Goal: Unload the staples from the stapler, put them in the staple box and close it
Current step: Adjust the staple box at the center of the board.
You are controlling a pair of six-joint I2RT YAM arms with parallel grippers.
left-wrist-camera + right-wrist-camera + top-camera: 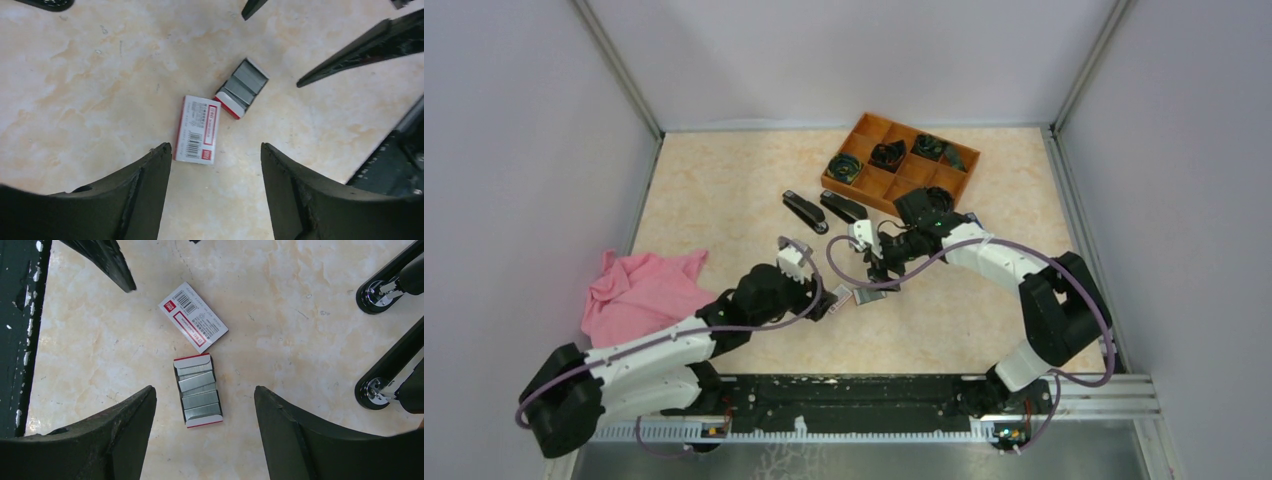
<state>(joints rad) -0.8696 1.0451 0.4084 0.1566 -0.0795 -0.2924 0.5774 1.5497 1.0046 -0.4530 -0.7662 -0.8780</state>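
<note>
From above, two arms reach to the middle of the table (724, 190). The left gripper (824, 301) and the right gripper (877, 272) hang close together over one small opened box of staples (867, 296). Two black staplers (805, 212) lie side by side just beyond them, shut and apart from both grippers. Behind the staplers sits one orange divided tray (894, 180) with dark coiled things in some of its compartments. One pink cloth (639, 295) lies crumpled at the left edge.

The left wrist camera shows its two fingers (145, 185) spread wide, with nothing between them. Just past the fingertips lies one white-and-red sleeve (196, 129), flat, barcode up. One open inner drawer (227, 102) touches its far corner. The staples (248, 81) lie in that drawer as grey blocks packed side by side, three or four as far as I can tell. The right arm's dark fingertips show at the upper right.

The right wrist camera also shows two fingers (125, 425) spread apart and gripping nothing. The drawer of staples (198, 392) lies on the table between the fingertips, and the sleeve (193, 316) lies just beyond it. The ends of both staplers (385, 287) show at the right edge, well apart from the staples.
</note>
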